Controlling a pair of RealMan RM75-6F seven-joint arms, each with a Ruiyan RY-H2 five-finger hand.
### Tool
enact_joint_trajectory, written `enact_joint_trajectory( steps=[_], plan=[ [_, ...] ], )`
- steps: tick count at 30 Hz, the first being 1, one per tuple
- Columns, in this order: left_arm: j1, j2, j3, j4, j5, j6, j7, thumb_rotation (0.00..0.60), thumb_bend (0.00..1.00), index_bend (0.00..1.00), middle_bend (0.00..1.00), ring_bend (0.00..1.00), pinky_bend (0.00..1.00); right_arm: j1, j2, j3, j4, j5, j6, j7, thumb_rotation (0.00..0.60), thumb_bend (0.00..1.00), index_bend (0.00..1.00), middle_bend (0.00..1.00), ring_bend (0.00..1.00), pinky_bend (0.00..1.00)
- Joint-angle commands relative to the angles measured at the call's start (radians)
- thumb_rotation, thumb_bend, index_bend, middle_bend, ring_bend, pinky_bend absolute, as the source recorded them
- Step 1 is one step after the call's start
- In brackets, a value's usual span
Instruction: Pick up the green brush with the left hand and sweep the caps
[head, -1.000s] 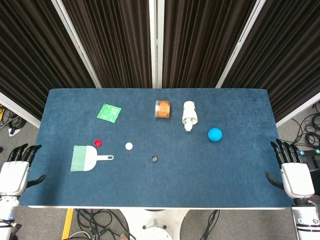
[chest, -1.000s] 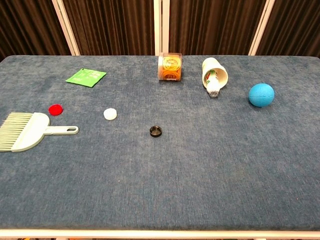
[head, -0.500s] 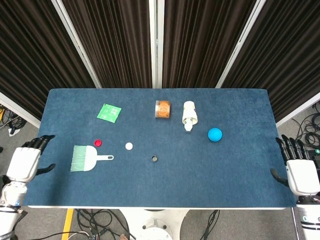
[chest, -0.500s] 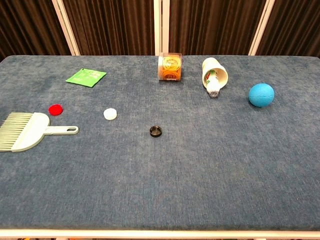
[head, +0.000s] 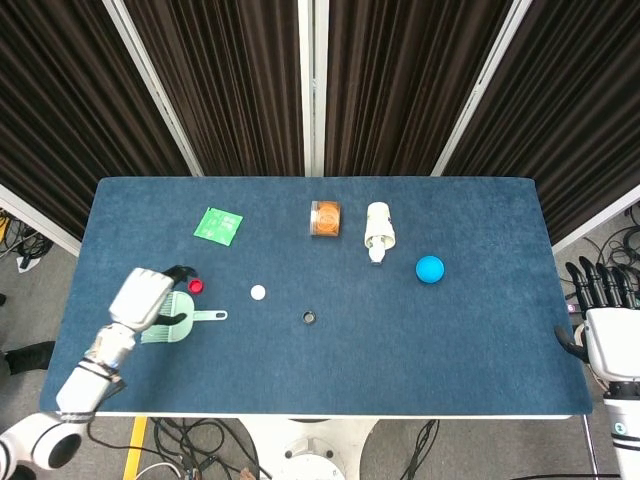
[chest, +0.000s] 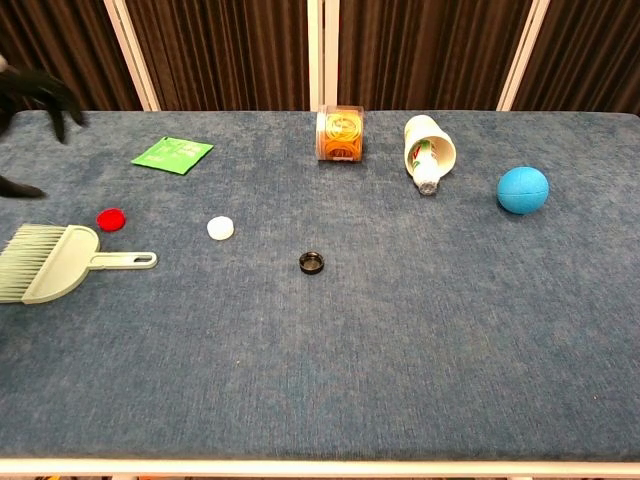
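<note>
The green brush (head: 170, 318) lies flat on the blue bench (head: 400, 350) near its left edge, bristles pointing toward that edge and its pale handle pointing toward the middle. The chest view shows it resting on the cloth with nothing gripping it.

The left hand (head: 143, 297) is above the brush head in the head view, its dark fingers (head: 180, 272) reaching toward the far side of the brush. In the chest view only the fingertips (chest: 45, 92) show at the top left corner, high above the bench surface, and they look spread with nothing between them, though so little of the hand shows there that this is not certain.

Three caps sit near the brush. The red cap (chest: 111, 218) is just beyond the brush head on the far side. The white cap (chest: 220, 228) lies farther toward the middle of the bench, and the black cap (chest: 312, 262) lies beyond it again, nearer the front edge than the other two.

Toward the far edge lie a green packet (head: 218, 224) on the left, an orange-filled clear jar (chest: 340, 134) on its side near the middle, and a white bottle (chest: 428, 150) on its side just right of the jar. A blue ball (chest: 523, 190) sits toward the right edge.

The right hand (head: 605, 325) stays off the right edge of the bench, fingers upright and apart, holding nothing.
</note>
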Motion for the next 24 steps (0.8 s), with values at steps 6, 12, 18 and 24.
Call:
enact_joint_trajectory(
  steps=[6,12,18,24],
  plan=[
    [-0.096,-0.157,0.005,0.066,-0.147,-0.132,0.145,0.600,0.11,0.34,0.42,0.77,0.95,0.002,-0.002,-0.004,0.000,0.014,-0.014,0.002,0.600,0.12,0.00,0.02,0.00,0.00],
    [-0.114,-0.213,0.024,0.114,-0.224,-0.135,0.284,0.600,0.12,0.36,0.43,0.77,0.95,0.005,-0.002,-0.006,0.000,0.026,-0.026,0.005,0.600,0.12,0.00,0.02,0.00,0.00],
    [-0.125,-0.254,0.040,0.147,-0.290,-0.144,0.344,0.600,0.16,0.38,0.44,0.77,0.95,0.011,-0.006,-0.005,0.003,0.031,-0.036,0.010,0.600,0.12,0.00,0.02,0.00,0.00],
    [-0.139,-0.290,0.054,0.190,-0.338,-0.133,0.432,0.600,0.16,0.39,0.44,0.77,0.95,0.008,-0.007,-0.007,0.009,0.038,-0.037,0.018,0.600,0.12,0.00,0.02,0.00,0.00]
  ],
)
